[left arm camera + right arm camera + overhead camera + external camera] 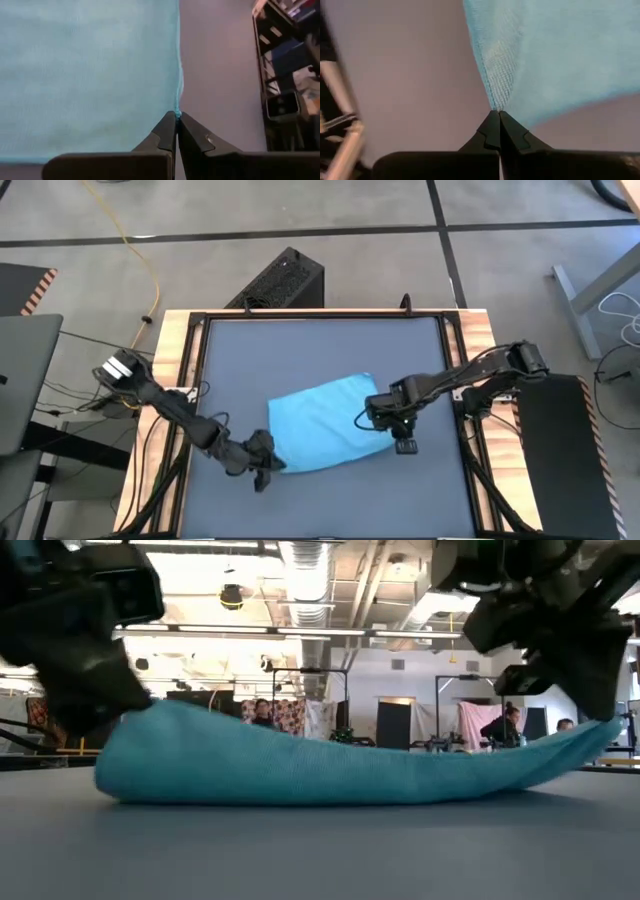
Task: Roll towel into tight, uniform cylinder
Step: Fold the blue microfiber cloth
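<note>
Light blue towel [325, 423] is lying mid table [240, 350], loosely folded and puffy, not a roll yet, surface plain and finely knit. Left tool [268, 470] is pinching its near left corner, fingers closed tight on the cloth. Right tool [404, 442] is pinching the near right corner, also clamped, lifting that corner slightly.

Light is bright and even, coming from overhead. In the low view the ceiling lights [330, 600] glare to near white, and the room behind is soft and hazy. The high view is evenly lit, with only faint shadows on the table [330, 490] under the arms. In the low view both arms are dark, blurred masses against the brightness. In both wrist views much of the towel [85, 75] is soft and out of focus, though in the right one its knit is sharp near the fingers, and the side backgrounds smear.
</note>
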You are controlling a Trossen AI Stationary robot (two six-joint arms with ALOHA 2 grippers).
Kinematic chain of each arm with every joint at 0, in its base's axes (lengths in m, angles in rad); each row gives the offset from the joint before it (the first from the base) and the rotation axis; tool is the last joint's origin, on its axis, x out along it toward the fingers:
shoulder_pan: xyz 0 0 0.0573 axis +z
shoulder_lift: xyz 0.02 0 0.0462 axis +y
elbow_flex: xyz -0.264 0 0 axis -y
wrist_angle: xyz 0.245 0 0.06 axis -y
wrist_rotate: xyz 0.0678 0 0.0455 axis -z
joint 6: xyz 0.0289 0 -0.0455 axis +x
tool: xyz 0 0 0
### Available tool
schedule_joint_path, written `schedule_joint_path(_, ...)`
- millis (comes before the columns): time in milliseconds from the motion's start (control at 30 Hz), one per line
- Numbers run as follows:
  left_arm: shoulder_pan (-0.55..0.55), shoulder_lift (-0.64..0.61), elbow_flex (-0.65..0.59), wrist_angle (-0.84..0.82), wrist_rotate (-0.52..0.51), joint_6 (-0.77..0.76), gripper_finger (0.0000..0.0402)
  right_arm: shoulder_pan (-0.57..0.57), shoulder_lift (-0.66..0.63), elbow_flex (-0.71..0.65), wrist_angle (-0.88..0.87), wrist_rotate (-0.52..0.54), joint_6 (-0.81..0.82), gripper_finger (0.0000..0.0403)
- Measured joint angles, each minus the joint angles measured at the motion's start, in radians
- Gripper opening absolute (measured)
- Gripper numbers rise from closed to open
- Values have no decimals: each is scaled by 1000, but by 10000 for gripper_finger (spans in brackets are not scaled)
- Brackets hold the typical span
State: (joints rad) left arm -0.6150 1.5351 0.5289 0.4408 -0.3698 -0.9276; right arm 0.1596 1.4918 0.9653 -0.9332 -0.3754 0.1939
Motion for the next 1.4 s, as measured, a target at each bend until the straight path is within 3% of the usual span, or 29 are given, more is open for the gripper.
schedule_joint_path(233, -32, 14, 45, 34, -13, 35, 0, -40, 0, 32, -5, 51, 15, 13)
schedule_joint_path(367, -30, -87, 51, -67, -162, 77, 0, -120, 0, 68, -14, 71, -55, 13)
schedule_joint_path(467, -15, -190, 51, -228, -298, 60, 0, -200, 0, 97, -12, 131, -135, 13)
schedule_joint_path(533, 12, -256, 51, -342, -325, 27, 0, -262, 0, 105, 10, 174, -196, 13)
schedule_joint_path(700, 94, -329, 51, -641, -305, -80, 0, -410, 2, 105, 81, 267, -302, 13)
schedule_joint_path(800, 135, -327, 51, -724, -269, -113, 0, -480, 19, 105, 123, 285, -342, 13)
schedule_joint_path(1100, 226, -264, 51, -749, -217, -78, 0, -559, 159, 105, 174, 307, -407, 15)
schedule_joint_path(1400, 301, -243, 51, -747, -171, -49, 0, -563, 206, 105, 212, 317, -433, 57)
